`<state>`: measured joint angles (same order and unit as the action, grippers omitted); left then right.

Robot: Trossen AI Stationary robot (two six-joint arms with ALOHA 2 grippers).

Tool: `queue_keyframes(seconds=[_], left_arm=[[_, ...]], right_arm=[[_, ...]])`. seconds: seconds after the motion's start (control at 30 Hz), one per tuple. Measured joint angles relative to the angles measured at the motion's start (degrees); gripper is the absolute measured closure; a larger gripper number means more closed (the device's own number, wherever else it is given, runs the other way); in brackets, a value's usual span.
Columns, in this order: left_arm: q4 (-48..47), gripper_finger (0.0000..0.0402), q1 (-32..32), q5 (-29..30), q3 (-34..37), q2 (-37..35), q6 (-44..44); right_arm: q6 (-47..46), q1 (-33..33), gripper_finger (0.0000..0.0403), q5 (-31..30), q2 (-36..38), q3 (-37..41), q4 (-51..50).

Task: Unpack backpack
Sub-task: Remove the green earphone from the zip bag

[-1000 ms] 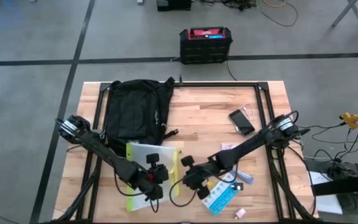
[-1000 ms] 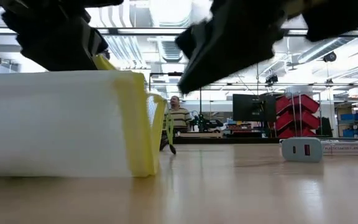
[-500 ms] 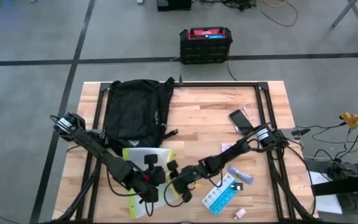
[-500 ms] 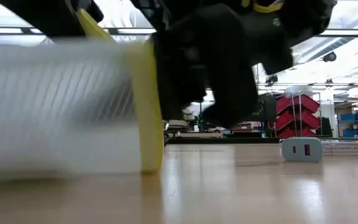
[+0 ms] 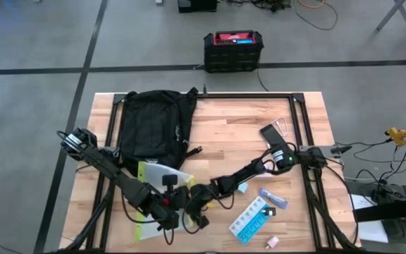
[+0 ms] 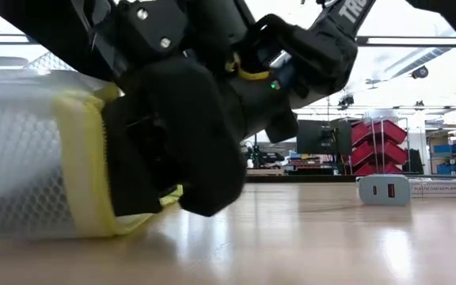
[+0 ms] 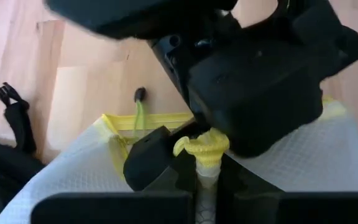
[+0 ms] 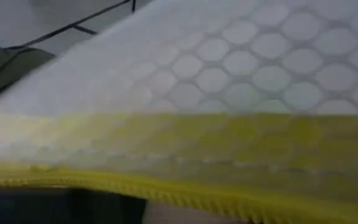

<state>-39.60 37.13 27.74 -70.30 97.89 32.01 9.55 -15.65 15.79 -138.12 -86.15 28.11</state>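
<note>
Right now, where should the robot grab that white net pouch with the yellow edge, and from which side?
Probably the yellow zipper edge of the white mesh pouch, coming from the side away from the backpack. The pouch hangs floppy from the left gripper, so its stiffer raised trim gives fingers something to pinch. The left gripper and right gripper already meet there.

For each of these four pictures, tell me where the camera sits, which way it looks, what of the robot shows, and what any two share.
High view: overhead, straight down on the table; both arms, the backpack, the mesh pouch.
Low view: table-top height, looking level into the room; grippers meet at the pouch, charger behind.
Left wrist view: on the left arm; the left gripper pinches the pouch's yellow edge.
Right wrist view: on the right arm, pressed close to the pouch; one finger visible at the bottom left.
All four show the pouch.
</note>
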Motion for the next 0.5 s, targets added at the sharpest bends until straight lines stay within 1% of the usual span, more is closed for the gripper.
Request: queue_keyframes(seconds=[0.07,0.13,0.17,0.37,0.5], left_arm=[[-0.5,0.0401,0.1,0.2,0.0,0.0,0.1],[-1.1,0.0401,0.3,0.4,0.0,0.0,0.3],[-1.3,0.0401,0.5,0.3,0.0,0.0,0.6],[-2.4,0.0401,2.1,-1.3,0.2,-0.1,3.7],[-2.4,0.0401,4.3,-1.3,0.4,0.0,6.1]], right_arm=[[0.1,0.4,0.0295,-0.7,0.0,0.0,-0.5],[0.7,0.6,0.0363,-1.3,0.5,0.0,-1.9],[1.5,0.6,0.0381,-1.4,0.9,0.0,-3.3],[2.6,0.5,0.04,-6.4,4.0,0.2,-11.5],[4.0,0.1,0.0402,-12.2,7.0,1.2,-16.0]])
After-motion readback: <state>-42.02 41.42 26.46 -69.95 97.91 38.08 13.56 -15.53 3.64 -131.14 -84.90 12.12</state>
